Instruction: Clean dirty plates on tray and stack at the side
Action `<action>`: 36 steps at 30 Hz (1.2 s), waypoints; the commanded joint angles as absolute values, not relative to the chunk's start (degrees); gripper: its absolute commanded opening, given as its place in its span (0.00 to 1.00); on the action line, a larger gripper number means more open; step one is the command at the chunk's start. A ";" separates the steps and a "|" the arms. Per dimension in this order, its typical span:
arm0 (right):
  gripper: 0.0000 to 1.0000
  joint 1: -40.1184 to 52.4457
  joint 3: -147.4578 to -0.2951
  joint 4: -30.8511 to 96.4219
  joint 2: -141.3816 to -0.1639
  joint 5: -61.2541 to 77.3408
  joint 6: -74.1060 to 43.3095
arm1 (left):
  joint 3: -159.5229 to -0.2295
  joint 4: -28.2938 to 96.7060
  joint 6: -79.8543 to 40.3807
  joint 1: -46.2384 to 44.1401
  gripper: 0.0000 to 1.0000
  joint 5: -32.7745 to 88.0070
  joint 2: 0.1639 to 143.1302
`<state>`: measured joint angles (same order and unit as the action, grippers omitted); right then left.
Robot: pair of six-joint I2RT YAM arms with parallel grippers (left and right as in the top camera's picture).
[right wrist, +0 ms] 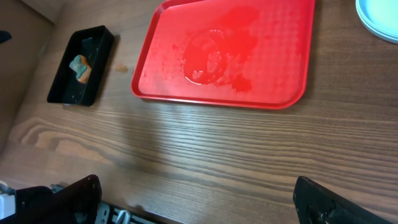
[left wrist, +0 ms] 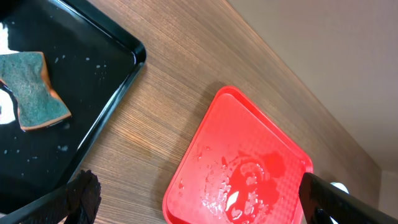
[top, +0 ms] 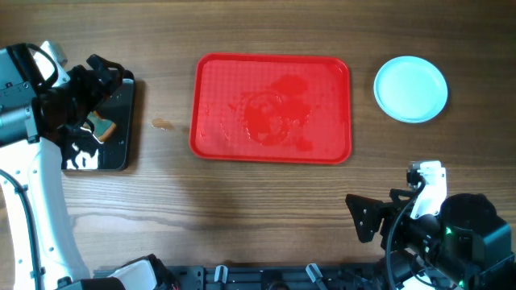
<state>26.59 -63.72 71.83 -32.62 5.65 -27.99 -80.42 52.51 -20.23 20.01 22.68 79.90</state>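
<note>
The red tray (top: pixel 274 109) lies at the table's middle with no plate on it; a wet film and droplets shine in its centre (left wrist: pixel 242 180). The pale blue plates (top: pixel 410 89) sit in a stack on the wood to the tray's right, and their edge shows in the right wrist view (right wrist: pixel 379 18). My left gripper (top: pixel 97 101) hovers open over the black tray at the far left, holding nothing (left wrist: pixel 202 202). At the near right, my right gripper (top: pixel 367 216) is open and empty above bare wood (right wrist: pixel 199 202), well short of the tray (right wrist: pixel 224 50).
A small black tray (top: pixel 121 149) at the left holds a green and orange sponge (left wrist: pixel 34 87), with water spots around it. A small brownish stain (top: pixel 163 124) marks the wood between the two trays. The arm bases stand along the near edge.
</note>
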 commanded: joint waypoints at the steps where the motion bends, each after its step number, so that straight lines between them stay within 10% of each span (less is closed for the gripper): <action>1: 1.00 26.83 -63.46 71.85 -32.45 4.23 -27.14 | -80.49 52.42 -19.94 20.10 1.00 24.18 79.66; 23: 1.00 17.47 -62.70 72.79 -27.05 -1.43 -25.08 | -80.49 52.42 -19.92 20.10 1.00 24.18 79.66; 36: 1.00 4.80 -34.15 33.12 -7.46 3.42 -18.26 | -80.49 52.42 -19.92 20.10 1.00 24.18 79.66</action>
<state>6.76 -43.07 39.16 -11.09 0.21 -19.90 -80.42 52.53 -20.25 20.01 23.31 79.92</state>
